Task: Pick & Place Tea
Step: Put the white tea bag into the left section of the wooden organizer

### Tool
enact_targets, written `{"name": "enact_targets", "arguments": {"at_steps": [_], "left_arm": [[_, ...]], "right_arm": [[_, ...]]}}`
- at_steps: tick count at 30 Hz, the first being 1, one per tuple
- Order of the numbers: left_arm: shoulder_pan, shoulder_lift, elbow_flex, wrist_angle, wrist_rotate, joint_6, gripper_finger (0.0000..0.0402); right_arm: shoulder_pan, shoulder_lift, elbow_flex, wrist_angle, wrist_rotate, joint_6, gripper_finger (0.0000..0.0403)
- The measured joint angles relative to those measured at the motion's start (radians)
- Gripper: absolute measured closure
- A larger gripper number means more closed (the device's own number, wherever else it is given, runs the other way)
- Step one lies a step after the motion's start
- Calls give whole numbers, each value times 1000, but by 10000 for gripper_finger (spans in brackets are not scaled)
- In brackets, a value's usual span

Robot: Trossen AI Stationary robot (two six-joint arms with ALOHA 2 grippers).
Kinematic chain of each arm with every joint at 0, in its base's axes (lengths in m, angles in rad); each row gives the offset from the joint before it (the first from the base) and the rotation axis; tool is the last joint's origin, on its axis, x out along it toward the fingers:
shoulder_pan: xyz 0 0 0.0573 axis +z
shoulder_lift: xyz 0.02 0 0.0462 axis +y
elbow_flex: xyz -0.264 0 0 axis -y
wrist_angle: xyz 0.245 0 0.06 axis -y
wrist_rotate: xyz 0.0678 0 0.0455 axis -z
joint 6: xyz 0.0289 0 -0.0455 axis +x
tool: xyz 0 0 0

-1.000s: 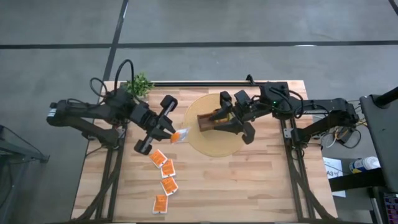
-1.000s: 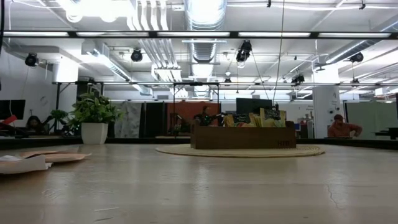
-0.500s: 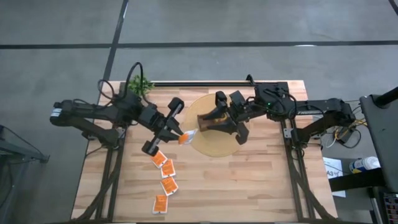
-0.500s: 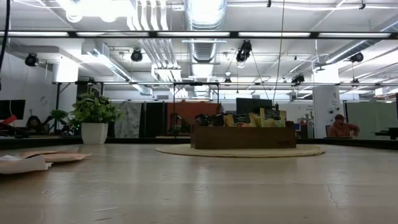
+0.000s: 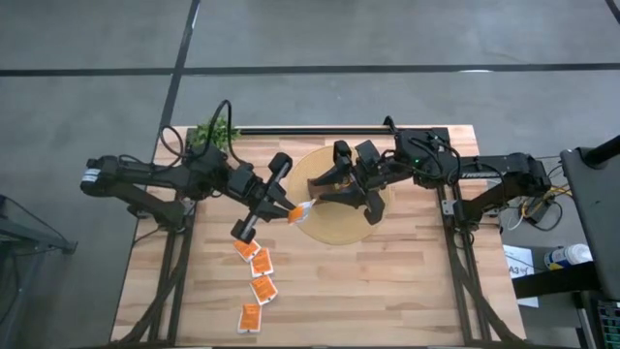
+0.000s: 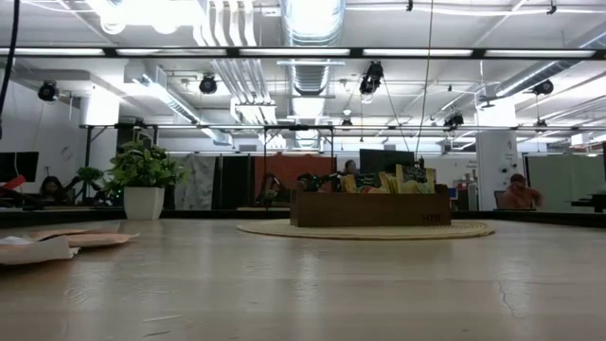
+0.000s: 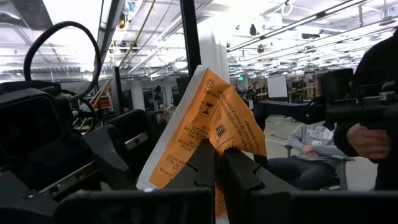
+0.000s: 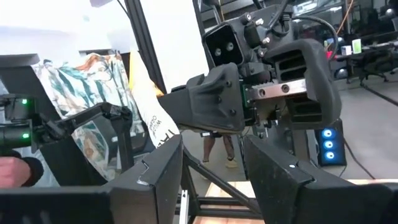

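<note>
Gripping orange sachet (image 5: 298,211), L hand (image 5: 288,210) closed; R hand (image 5: 355,201) open nr box (image 5: 327,190).

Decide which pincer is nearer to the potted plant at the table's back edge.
Left. The left pincer, shut on an orange tea sachet, is a short way from the potted plant. The right pincer hangs open over the round mat, farther away.

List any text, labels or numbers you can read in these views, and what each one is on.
Nothing can be read for certain.
Orange-and-white square tea sachet in the left gripper: printed lines and small symbols, too blurred to quote.
Yellow sachet in the right wrist view: a dark printed line, too small to read.
Brown wooden box on the round mat: a faint mark at its front corner, unreadable.
</note>
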Motion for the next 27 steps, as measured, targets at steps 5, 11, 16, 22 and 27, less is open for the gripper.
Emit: {"name": "enact_targets", "arguments": {"at_steps": [5,11,16,22,27], "left_arm": [[3,0,0,0,-2,20,394],[7,0,0,-2,0,57,394],[12,4,0,-5,0,57,394],[23,17,0,-7,1,58,394],[34,19,0,-6,1,58,394]], "right_arm": [[0,12,0,-1,-44,3,234],[0,13,0,0,-54,7,234],[1,13,0,3,-54,14,234],[0,13,0,6,-54,14,234],[0,13,0,6,-54,14,239]]}}
